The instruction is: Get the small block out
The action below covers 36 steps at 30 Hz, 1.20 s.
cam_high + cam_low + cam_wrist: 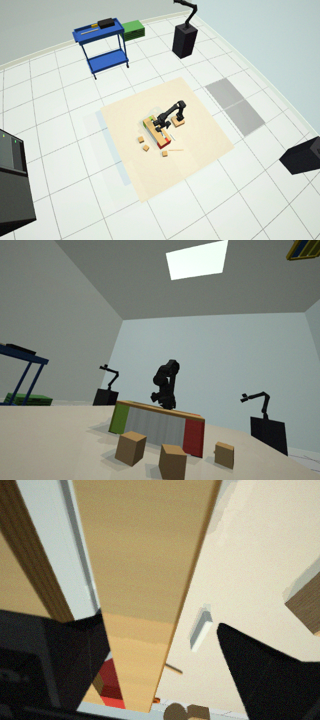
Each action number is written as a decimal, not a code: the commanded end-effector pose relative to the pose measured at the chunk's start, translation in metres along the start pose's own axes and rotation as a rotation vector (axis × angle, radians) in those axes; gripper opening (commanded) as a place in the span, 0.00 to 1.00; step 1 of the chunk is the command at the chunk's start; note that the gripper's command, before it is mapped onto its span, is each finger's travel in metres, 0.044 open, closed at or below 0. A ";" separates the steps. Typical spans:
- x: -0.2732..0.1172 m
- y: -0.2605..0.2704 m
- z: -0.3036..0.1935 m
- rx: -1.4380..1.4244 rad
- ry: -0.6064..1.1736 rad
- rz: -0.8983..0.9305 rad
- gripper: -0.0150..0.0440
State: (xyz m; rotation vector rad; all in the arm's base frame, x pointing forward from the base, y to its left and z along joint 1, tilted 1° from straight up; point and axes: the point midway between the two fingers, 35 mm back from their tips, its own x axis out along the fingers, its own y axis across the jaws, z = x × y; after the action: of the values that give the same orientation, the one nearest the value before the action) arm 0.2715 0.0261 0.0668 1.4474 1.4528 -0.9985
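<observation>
The box [154,134] [155,423] stands on the table, with a green end [119,418] and a red end [164,144] [193,437]. Its front looks grey and cloudy. Its top has a long slot, seen in the wrist view beside a broad wooden strip [145,555]. My gripper [163,127] [168,407] [172,620] is open and empty, low over the middle of the box. In the wrist view its left finger is over the slot side and its right finger beyond the strip's other edge. I cannot make out the small block or the shelf.
Wooden cubes [140,139] [146,148] [130,447] [172,462] lie before the box; another [164,153] [224,455] lies beyond the red end, near a thin stick [176,150] [173,668]. A white bar [172,137] [201,632] lies on the arm's side.
</observation>
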 end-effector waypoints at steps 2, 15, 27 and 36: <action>0.002 0.000 -0.005 0.003 0.002 0.000 0.93; 0.006 0.000 -0.018 0.003 0.003 0.000 0.93; 0.010 0.000 -0.029 0.003 0.005 0.000 0.93; 0.013 0.000 -0.038 0.003 0.005 0.000 0.93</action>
State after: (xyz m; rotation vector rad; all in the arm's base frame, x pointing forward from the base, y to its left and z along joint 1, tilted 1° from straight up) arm 0.2711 0.0615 0.0671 1.4495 1.4528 -0.9988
